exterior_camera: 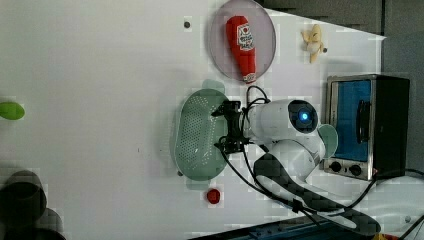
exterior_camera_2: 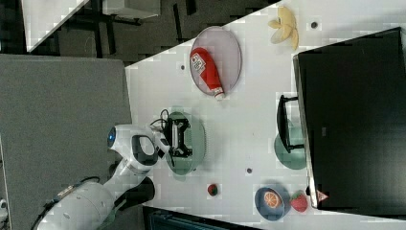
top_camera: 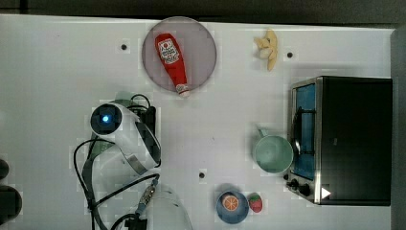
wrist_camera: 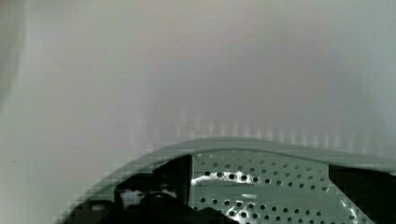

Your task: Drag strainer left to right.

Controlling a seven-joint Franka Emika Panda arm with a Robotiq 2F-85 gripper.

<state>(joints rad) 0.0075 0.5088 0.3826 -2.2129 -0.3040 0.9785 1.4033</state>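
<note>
The strainer (exterior_camera: 196, 135) is a pale mint-green oval colander that lies on the white table, left of centre in the left view. My gripper (exterior_camera: 226, 128) hangs over the strainer's rim at the left view's right side, open, with one black finger (exterior_camera: 223, 110) toward each end. In the right view the gripper (exterior_camera_2: 177, 139) sits over the strainer (exterior_camera_2: 194, 143). The wrist view looks into the holed strainer (wrist_camera: 243, 143), and dark fingers (wrist_camera: 159, 186) stand wide apart with nothing held. In the top view my arm covers most of the strainer (top_camera: 123, 97).
A grey plate (top_camera: 203, 40) carries a ketchup bottle (top_camera: 172, 57). A mint mug (top_camera: 273, 153) stands beside a toaster oven (top_camera: 352, 139) at the top view's right. Bananas (top_camera: 268, 48), a bowl with an orange (top_camera: 232, 205) and a strawberry (top_camera: 256, 202) lie around.
</note>
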